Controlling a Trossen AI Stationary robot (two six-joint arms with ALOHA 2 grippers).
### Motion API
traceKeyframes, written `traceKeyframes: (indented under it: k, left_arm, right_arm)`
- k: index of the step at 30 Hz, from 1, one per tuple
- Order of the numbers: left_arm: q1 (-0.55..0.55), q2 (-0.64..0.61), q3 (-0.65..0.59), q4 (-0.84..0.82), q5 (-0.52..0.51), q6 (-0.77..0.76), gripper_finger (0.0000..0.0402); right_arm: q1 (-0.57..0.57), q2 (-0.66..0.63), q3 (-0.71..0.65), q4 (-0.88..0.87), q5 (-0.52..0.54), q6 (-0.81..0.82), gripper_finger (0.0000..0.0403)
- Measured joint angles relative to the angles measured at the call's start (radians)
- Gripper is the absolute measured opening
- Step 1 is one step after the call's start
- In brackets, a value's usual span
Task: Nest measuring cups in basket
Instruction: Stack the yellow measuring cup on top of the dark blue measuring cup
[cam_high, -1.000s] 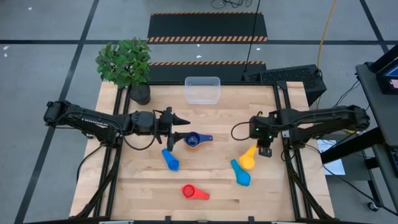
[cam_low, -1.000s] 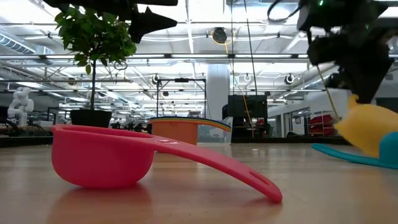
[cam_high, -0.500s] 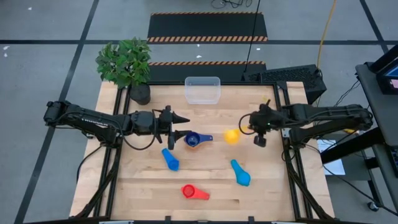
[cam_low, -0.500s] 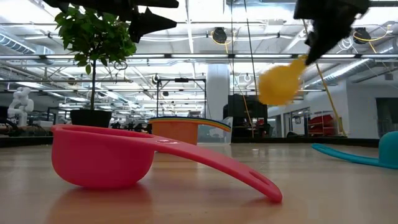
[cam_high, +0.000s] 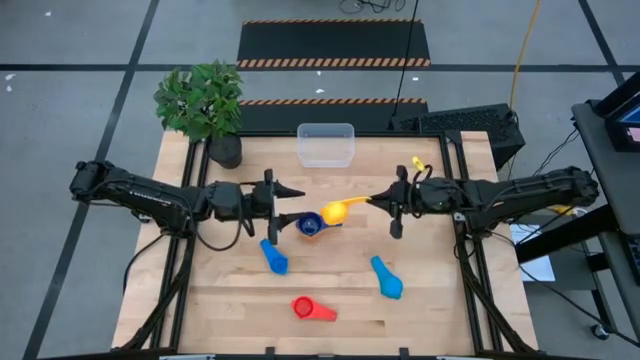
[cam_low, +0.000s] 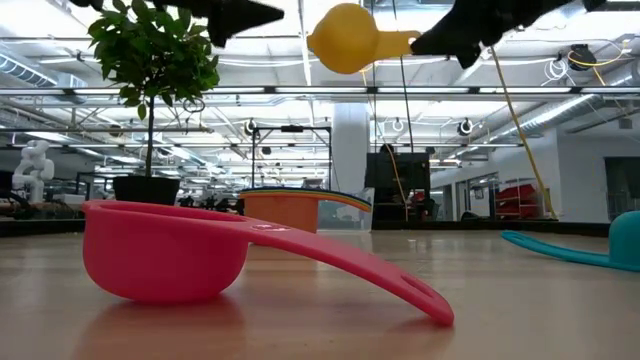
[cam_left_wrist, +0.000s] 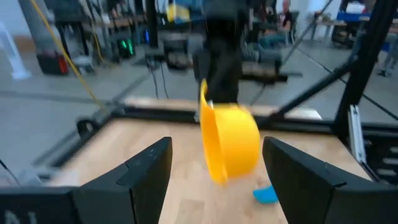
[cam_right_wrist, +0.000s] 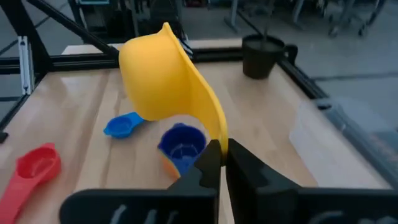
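Over the table centre: your right end effector (cam_high: 372, 201) is clamped on the handle of the yellow cup (cam_high: 335, 212), holding it in the air.
Yellow cup: raised, tipped on its side, just beside the dark blue cup (cam_high: 311, 224).
Dark blue cup: you see it nested in an orange cup (cam_low: 285, 209) on the table (cam_high: 420, 310).
Left end effector (cam_high: 283, 208): fingers spread and holding nothing, just left of the nested pair.
Basket (cam_high: 326, 144): clear tub at the table's far edge, well apart from the cups.
Loose cups: blue cup (cam_high: 274, 256), light blue cup (cam_high: 387, 278), red cup (cam_high: 310, 308) lie nearer you.
Plant pot (cam_high: 225, 151): far left corner.
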Motion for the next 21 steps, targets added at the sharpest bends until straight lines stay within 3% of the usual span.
traceKeyframes:
  k: [10,21]
  left_arm:
    - [-0.049,-0.039,0.000,0.028,-0.038,0.120,0.0255]
    - [-0.047,-0.039,-0.059,0.167,-0.072,0.130,0.0255]
  right_arm:
    - [0.001,-0.003,-0.068,0.215,0.027,-0.094,0.0000]
    - [0.011,-0.003,-0.068,0.257,0.056,-0.121,0.0000]
